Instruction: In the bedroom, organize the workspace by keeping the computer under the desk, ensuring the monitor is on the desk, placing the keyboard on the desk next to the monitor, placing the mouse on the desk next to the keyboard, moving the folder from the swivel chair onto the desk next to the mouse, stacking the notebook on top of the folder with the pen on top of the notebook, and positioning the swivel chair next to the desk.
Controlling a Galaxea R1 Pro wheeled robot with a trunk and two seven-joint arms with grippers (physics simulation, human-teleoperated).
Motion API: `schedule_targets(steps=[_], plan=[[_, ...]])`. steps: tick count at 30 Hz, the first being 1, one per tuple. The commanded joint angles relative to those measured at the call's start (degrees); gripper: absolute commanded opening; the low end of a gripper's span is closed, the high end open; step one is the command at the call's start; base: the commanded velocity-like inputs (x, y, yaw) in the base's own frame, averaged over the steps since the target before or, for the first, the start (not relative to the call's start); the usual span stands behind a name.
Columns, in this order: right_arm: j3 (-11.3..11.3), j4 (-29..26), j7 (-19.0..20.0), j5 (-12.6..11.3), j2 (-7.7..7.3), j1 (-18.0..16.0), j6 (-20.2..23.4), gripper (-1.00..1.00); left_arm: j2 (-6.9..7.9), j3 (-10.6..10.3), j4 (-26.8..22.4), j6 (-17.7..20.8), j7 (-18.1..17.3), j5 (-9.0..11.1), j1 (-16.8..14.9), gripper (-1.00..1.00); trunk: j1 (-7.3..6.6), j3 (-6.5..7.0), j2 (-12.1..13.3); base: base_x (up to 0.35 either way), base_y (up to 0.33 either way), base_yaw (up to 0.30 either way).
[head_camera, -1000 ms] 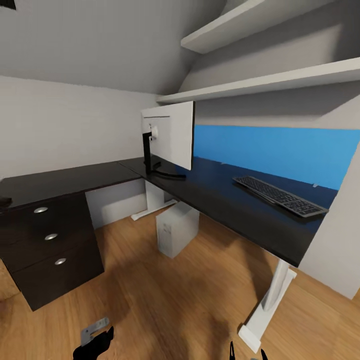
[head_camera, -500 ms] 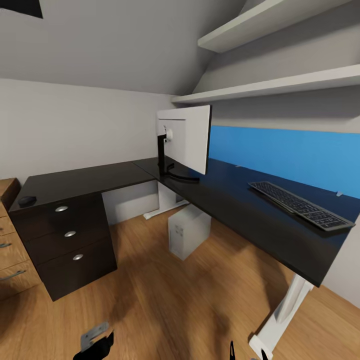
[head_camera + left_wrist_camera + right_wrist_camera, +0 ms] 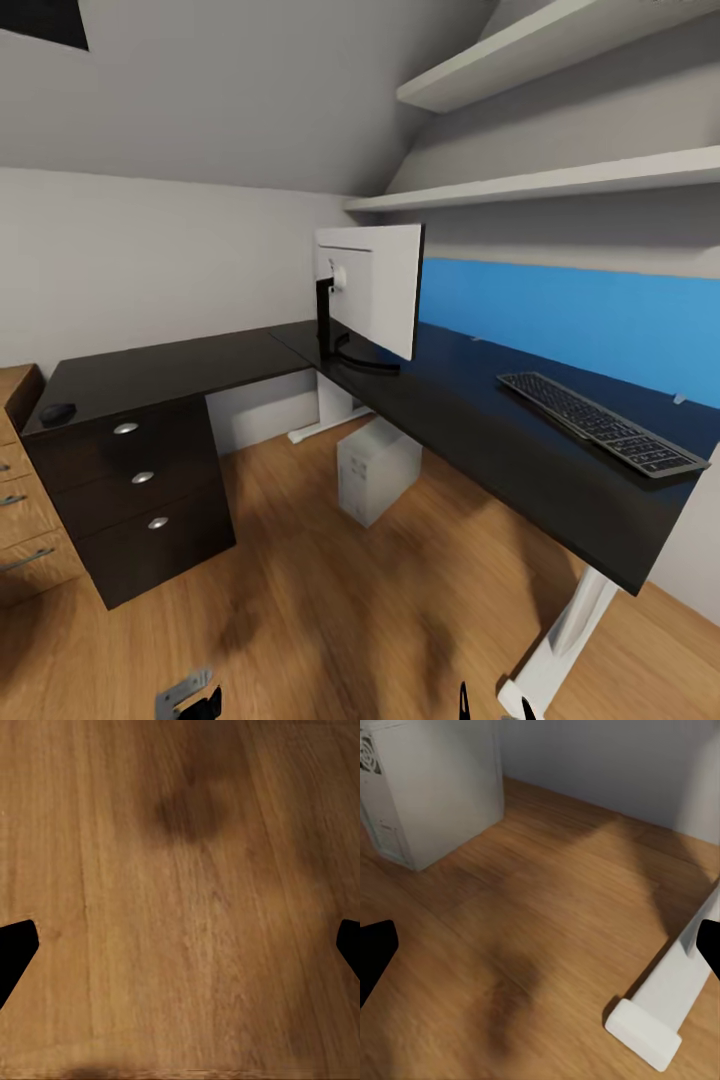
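The desk (image 3: 170, 365) has a glossy black L-shaped top with a blue back panel (image 3: 580, 320). The monitor (image 3: 375, 285) stands at the desk's inner corner, its white back towards me. The keyboard (image 3: 600, 422) lies on the right wing of the desk. The small black mouse (image 3: 57, 412) sits on the far left end, above the drawer unit (image 3: 140, 495). The computer (image 3: 378, 470) (image 3: 427, 787) stands on the floor under the desk. My left gripper (image 3: 195, 702) (image 3: 180, 952) and right gripper (image 3: 493, 708) (image 3: 540, 952) hang low over the wooden floor, both open and empty.
A white desk leg (image 3: 565, 640) (image 3: 675, 990) with its foot stands on the floor near my right gripper. Low wooden drawers (image 3: 20, 520) stand left of the black drawer unit. Two white shelves (image 3: 560, 180) run above the desk.
The camera has turned left and tilted up slightly, bringing the mouse and the wooden drawers into view. Nothing on the desk has moved. Both grippers stay low and open.
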Motion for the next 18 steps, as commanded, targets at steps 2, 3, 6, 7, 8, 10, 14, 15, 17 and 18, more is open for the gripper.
schedule_targets(steps=[2, 3, 6, 7, 8, 10, 14, 15, 17, 18], plan=[[0.5, 0.1, 0.0, -0.5, -0.01, -0.1, -0.2, 1.0, 0.0, -0.1, 0.9, -0.2, 0.1, 0.3, 0.0, 1.0, -0.46, 0.31, 0.8, 0.0, 0.0, 0.0], [0.5, 0.1, 0.0, -0.5, -0.05, -0.1, -0.2, 1.0, 0.0, -0.1, 1.7, -0.3, 0.1, 0.3, 0.0, 1.0, -0.68, 0.49, 1.2, 0.0, 0.0, 0.0], [0.5, 0.1, 0.0, -0.5, -0.1, -0.1, -0.2, 1.0, 0.0, -0.1, 2.9, -1.1, 0.1, 0.4, 0.0, 1.0, -1.34, 1.03, 2.4, 0.0, 0.0, 0.0], [0.5, 0.1, 0.0, -0.5, -0.1, -0.1, -0.2, 1.0, 0.02, -0.1, 3.3, -1.6, 0.1, 0.4, 0.0, 1.0, -1.56, 1.21, 2.8, 0.0, 0.0, 0.0], [0.5, 0.1, 0.0, -0.5, -0.1, -0.1, -0.2, 1.0, 0.04, -0.1, 3.9, -2.1, 0.1, 0.4, 0.0, 1.0, -1.78, 1.39, 3.2, 0.0, 0.0, 0.0], [0.5, 0.1, 0.0, -0.5, -0.1, -0.1, -0.2, 1.0, 0.06, -0.1, 5.4, -3.6, 0.1, 0.4, 0.0, 1.0, -2.22, 1.75, 4.0, 0.0, 0.0, 0.0], [0.5, 0.1, 0.0, -0.5, -0.11, 0.0, -0.2, 1.0, 0.05, -0.1, 8.7, -7.3, 0.1, 0.4, 0.0, 1.0, -3.09, 2.46, 5.6, 0.0, 0.0, 0.0], [0.5, 0.1, 0.0, -0.5, -0.11, 0.0, -0.2, 1.0, 0.04, -0.1, 9.4, -8.2, 0.1, 0.3, 0.0, 1.0, -3.31, 2.64, 6.0, 0.0, 0.0, 0.0], [0.5, 0.1, 0.0, -0.5, -0.11, 0.0, -0.2, 1.0, 0.03, -0.1, 10.7, -9.9, 0.1, 0.3, 0.0, 1.0, -3.75, 3.0, 6.8, 0.0, 0.0, 0.0], [0.5, 0.1, 0.0, -0.5, -0.12, 0.0, -0.2, 1.0, 0.02, -0.1, 11.1, -10.6, 0.1, 0.4, 0.0, 1.0, -3.97, 3.18, 7.2, 0.0, 0.0, 0.0]])
